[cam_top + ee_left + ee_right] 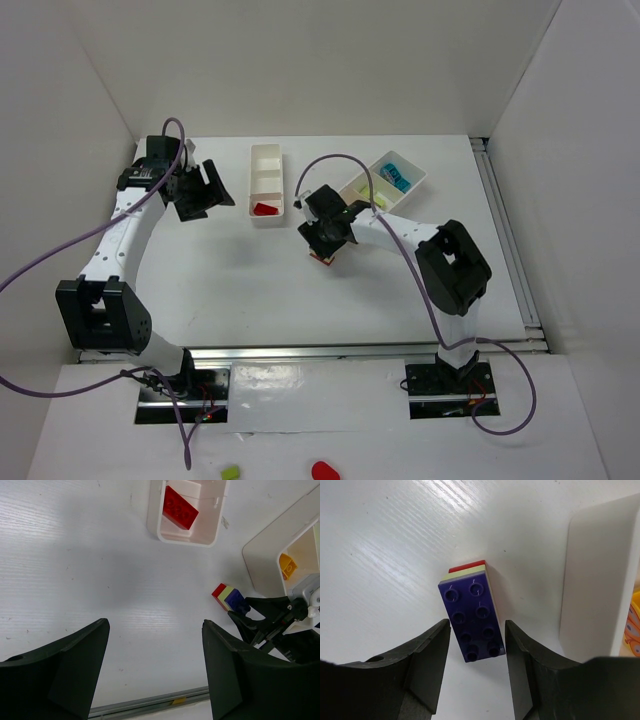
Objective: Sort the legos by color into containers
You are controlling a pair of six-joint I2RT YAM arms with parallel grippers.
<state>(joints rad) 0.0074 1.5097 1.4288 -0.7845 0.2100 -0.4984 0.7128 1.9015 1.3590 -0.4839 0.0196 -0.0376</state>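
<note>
While the left gripper (155, 655) hovers with jaws wide open, the right gripper (476, 645) straddles a blue-purple, yellow and red lego stack (470, 605) lying on the worktop (380, 540); whether its jaws grip it, I cannot tell.

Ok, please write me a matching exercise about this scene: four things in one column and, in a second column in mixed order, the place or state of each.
Things
1. red brick
2. blue-topped stack of bricks
3. cyan brick
4. left gripper

Places or states
A. in the wide tray
B. open, holding nothing
C. in the narrow tray
D. on the table, inside the right gripper

Pairs: 1-C, 2-D, 3-A, 4-B
</note>
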